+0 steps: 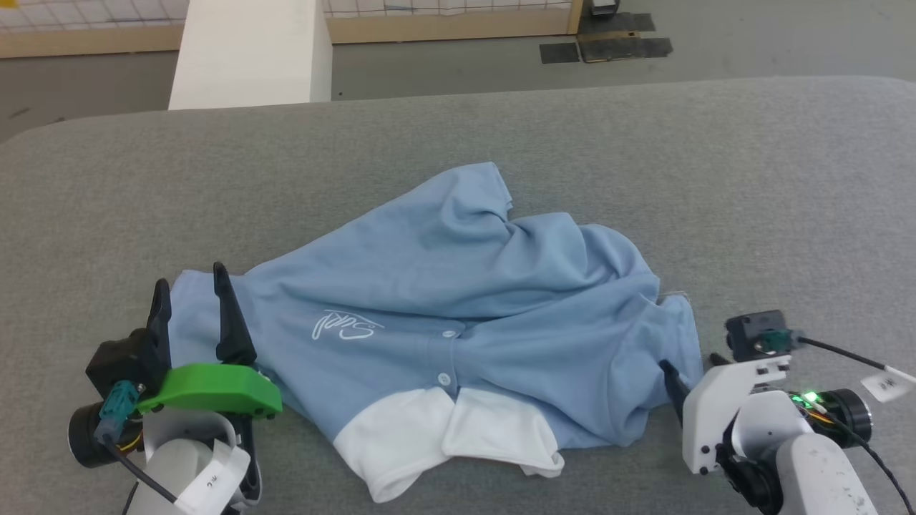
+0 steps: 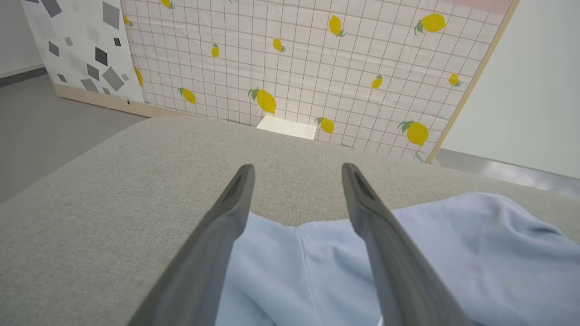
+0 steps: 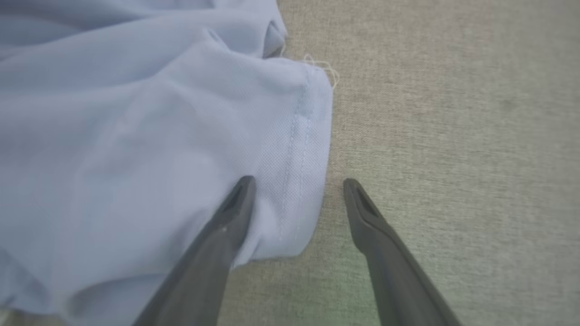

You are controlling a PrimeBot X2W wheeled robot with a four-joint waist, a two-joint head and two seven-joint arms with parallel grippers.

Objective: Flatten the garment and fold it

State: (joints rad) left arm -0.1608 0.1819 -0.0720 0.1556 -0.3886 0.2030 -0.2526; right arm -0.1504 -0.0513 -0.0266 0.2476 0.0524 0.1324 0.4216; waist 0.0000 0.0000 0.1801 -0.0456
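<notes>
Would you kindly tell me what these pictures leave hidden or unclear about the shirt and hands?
Lettering, head view: too small to read.
Shirt, head view: its own folds hide the layers beneath.
Right hand, right wrist view: blur leaves unclear whether a finger touches cloth.
Right hand, head view: its white mount hides one finger.

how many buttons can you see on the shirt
2: one button just right of the lettering on the shirt, another by the white collar. More may be hidden under folds.
</notes>
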